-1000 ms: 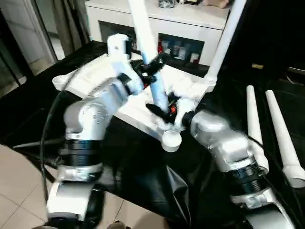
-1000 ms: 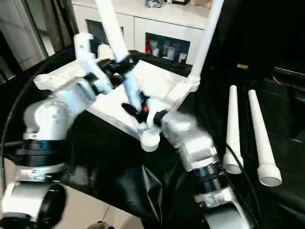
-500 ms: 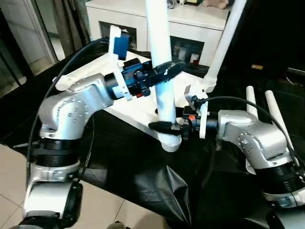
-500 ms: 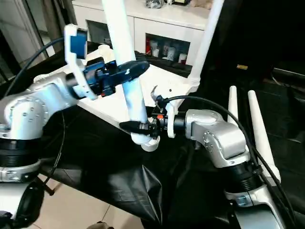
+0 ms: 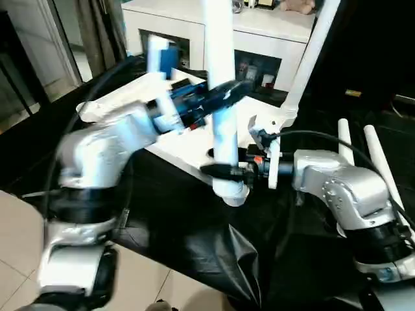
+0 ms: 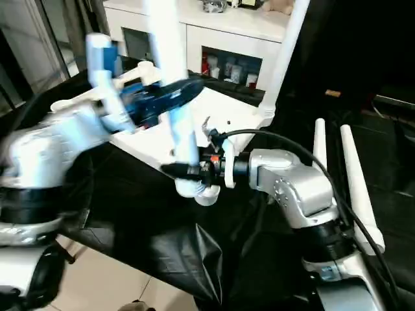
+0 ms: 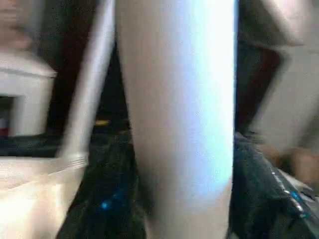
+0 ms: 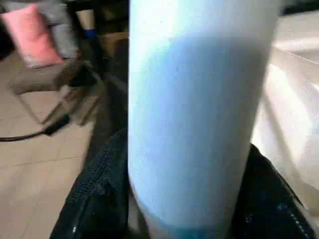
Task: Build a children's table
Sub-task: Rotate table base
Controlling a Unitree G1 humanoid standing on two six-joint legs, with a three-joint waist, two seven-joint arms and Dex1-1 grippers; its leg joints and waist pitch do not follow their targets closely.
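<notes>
Two grippers are on one leg point(image 5: 220, 97): my left gripper point(image 5: 224, 97) pinches it partway up, my right gripper point(image 5: 220, 170) pinches it low down, just above the corner socket point(image 5: 231, 192) at the near corner of the tabletop point(image 5: 188, 146). Since a second ago the leg has gone from leaning across the tabletop to standing close to upright, its foot now just beside that socket; over the last half second it barely shifts, and the left arm shows motion blur. I judge the leg is still being lined up with the socket, not yet seating. A second leg point(image 5: 305, 58) stands upright in the far right corner socket. Two more legs point(image 5: 376, 168) lie side by side on the black cloth point(image 5: 214, 253) to my right, well apart from the tabletop, so with the held leg three corners are yet to fill. Tabletop lies underside up on the cloth. White cabinet point(image 5: 259, 32) stands behind, with small things on its shelf too small to read. No brand, label or writing is readable anywhere, wrist views included.
</notes>
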